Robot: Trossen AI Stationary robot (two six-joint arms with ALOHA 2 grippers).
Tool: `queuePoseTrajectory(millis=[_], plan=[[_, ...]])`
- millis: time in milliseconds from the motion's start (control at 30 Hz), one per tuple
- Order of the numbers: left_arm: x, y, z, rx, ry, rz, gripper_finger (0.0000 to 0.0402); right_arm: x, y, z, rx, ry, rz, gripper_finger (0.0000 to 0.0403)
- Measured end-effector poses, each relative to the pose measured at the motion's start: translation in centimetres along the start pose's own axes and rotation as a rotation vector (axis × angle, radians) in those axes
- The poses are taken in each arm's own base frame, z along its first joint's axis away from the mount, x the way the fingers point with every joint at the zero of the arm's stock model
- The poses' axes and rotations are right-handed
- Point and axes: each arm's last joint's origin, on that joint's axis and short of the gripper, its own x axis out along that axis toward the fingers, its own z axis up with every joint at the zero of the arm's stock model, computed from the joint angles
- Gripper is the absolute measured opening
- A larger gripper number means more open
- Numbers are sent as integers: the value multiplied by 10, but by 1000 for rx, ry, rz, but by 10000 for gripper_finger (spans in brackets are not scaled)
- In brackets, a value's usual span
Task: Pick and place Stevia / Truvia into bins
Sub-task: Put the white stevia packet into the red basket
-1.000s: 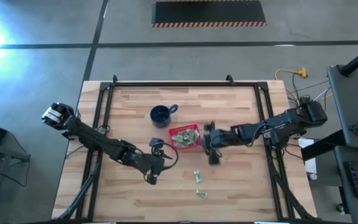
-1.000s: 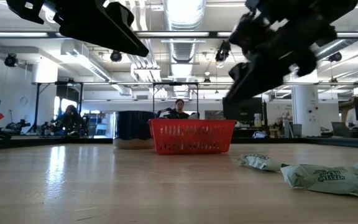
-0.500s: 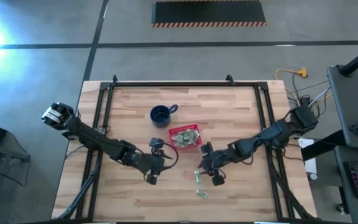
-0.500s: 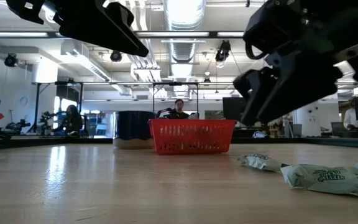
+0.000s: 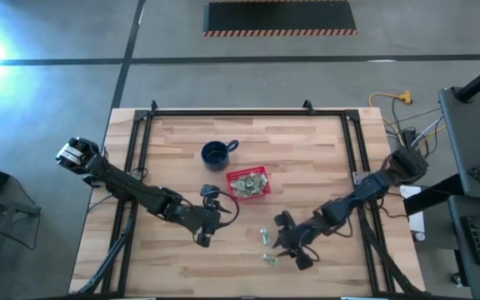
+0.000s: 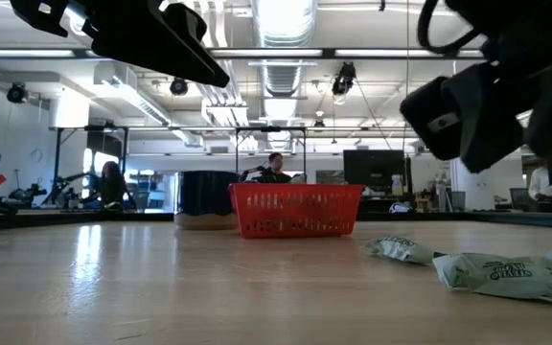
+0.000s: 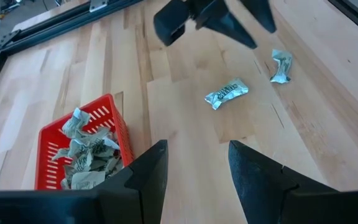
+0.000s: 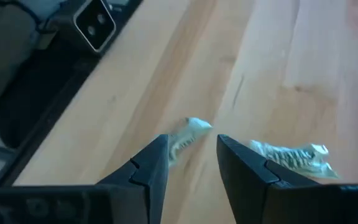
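Observation:
The red basket [image 5: 247,183] stands mid-table with several crumpled green-and-white sachets [image 7: 86,152] inside. Two more sachets lie flat on the wood nearer the front edge, one [image 5: 265,237] closer to the basket and one [image 5: 270,259] nearer the edge. My right gripper [image 5: 290,250] hovers open just right of these two. In its wrist view the nearer-edge sachet [image 8: 188,134] shows past the fingertips [image 8: 191,158] and the other sachet [image 8: 288,155] lies to one side. My left gripper [image 5: 202,237] waits open and empty to the basket's near left.
A dark blue mug [image 5: 217,153] stands beyond the basket on its far left. A black metal frame [image 5: 140,150] runs along the table's edges. Bare wood lies between the two grippers and toward the front edge. In the low view a person [image 6: 276,168] shows behind the basket.
My right gripper has swung from beside the basket's right side toward the table's near edge. It sank a little and turned, and now hangs by the two loose sachets. The sachets and the basket have not moved.

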Motion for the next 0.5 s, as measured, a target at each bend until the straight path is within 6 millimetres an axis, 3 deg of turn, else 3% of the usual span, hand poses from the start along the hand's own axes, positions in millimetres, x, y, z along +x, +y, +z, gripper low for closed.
queuePoseTrajectory(millis=[200, 500], plan=[[0, 0, 0, 0, 0, 0, 154, 6, 17, -8, -37, -17, -43, 122], [0, 0, 0, 0, 1, 0, 154, 35, 17, -15, -21, 24, -37, 125]])
